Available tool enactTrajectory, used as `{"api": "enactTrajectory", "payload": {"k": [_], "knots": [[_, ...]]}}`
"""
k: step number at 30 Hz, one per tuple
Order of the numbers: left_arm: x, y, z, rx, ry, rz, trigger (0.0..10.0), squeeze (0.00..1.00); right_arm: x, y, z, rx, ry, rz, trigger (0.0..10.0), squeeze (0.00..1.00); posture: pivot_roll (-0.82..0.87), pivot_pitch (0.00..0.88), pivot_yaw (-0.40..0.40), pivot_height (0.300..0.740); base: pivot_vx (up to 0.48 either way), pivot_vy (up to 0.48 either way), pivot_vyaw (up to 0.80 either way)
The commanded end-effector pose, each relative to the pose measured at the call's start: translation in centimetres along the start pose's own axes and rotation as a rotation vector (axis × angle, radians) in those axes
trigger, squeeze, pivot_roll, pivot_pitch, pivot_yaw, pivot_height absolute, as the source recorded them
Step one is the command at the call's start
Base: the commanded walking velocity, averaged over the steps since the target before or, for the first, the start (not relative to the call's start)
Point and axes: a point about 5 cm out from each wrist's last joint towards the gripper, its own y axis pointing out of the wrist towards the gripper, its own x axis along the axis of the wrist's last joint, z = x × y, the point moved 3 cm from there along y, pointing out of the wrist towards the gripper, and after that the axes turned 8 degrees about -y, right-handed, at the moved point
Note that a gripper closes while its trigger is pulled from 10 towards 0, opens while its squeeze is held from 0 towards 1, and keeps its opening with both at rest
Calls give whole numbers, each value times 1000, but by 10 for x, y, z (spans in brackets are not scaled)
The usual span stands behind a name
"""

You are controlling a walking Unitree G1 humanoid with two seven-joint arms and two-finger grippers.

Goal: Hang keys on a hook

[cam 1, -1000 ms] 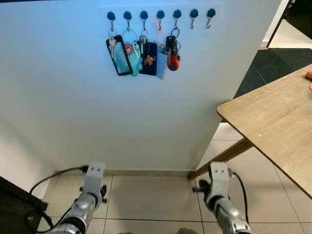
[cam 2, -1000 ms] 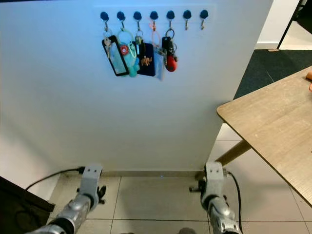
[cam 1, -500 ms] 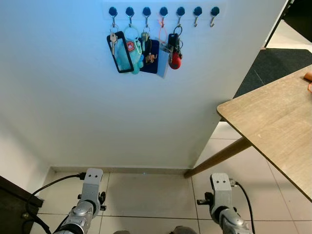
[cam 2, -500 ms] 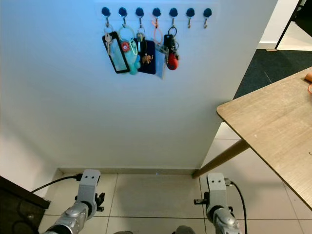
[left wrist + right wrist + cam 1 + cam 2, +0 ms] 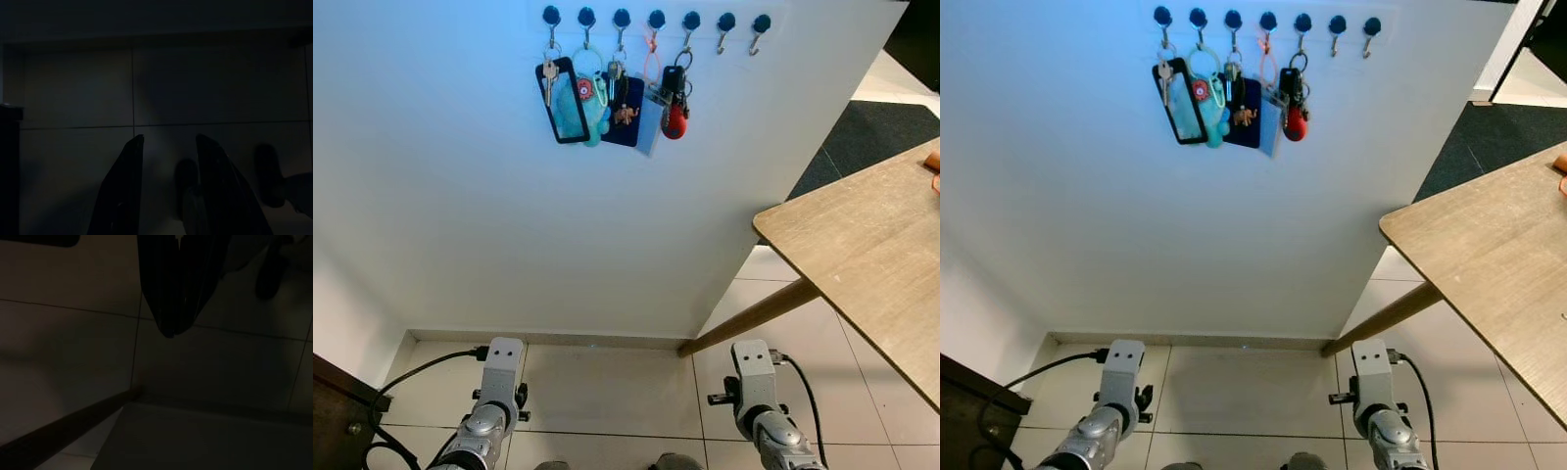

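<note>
**Q:** so where are the keys at right now?

**Me:** All up on the hook rail [image 5: 651, 17], top of the white wall [image 5: 460, 196]. Five bunches of keys [image 5: 612, 93] crowd the left hooks: black-framed tag, teal charm, dark blue card, pale tag on an orange loop, red fob. The two right-hand hooks [image 5: 744, 24] are bare.

**Q:** anything changed in the last second?

**Me:** Mostly the view. The rail has slid a bit right and up and more floor [image 5: 607, 382] shows, so my head moved, not the keys. Both arms have dropped lower in the picture. My guess: the hanging is done and I'm backing off.

**Q:** jaws?

**Me:** Left gripper [image 5: 166, 186] hangs over pale tiles, jaws narrowly apart, holding nothing. Right gripper [image 5: 176, 308] also hangs idle, jaws pressed together, empty.

**Q:** any writing on the tags?

**Me:** Too small to read. The wooden table [image 5: 871, 245] is off to my right.
</note>
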Motion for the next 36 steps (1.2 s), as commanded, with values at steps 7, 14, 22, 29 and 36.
{"api": "enactTrajectory", "payload": {"k": [7, 14, 22, 29, 36], "knots": [[-2, 0, -3, -16, -3, 16, 10000, 0, -13, -5, 4, -35, 79, 23, 10000, 0, 28, 62, -43, 740, 0, 0, 0], [-2, 1, -4, -19, 17, 16, 10000, 0, -18, -7, 5, -41, 102, 25, 10000, 0, 22, 59, -35, 740, 0, 0, 0], [0, 1, -5, -21, 39, 3, 10000, 0, -20, -8, 6, -30, 108, 31, 10000, 0, 28, 63, -36, 740, 0, 0, 0], [-3, 0, -5, -20, 68, 11, 10000, 0, -17, -7, 9, -15, 134, 2, 10000, 0, 29, 65, -34, 740, 0, 0, 0], [-4, 0, -4, -19, 74, 15, 10000, 0, -18, -8, 10, -15, 129, 8, 10000, 0, 32, 66, -31, 740, 0, 0, 0]]}}
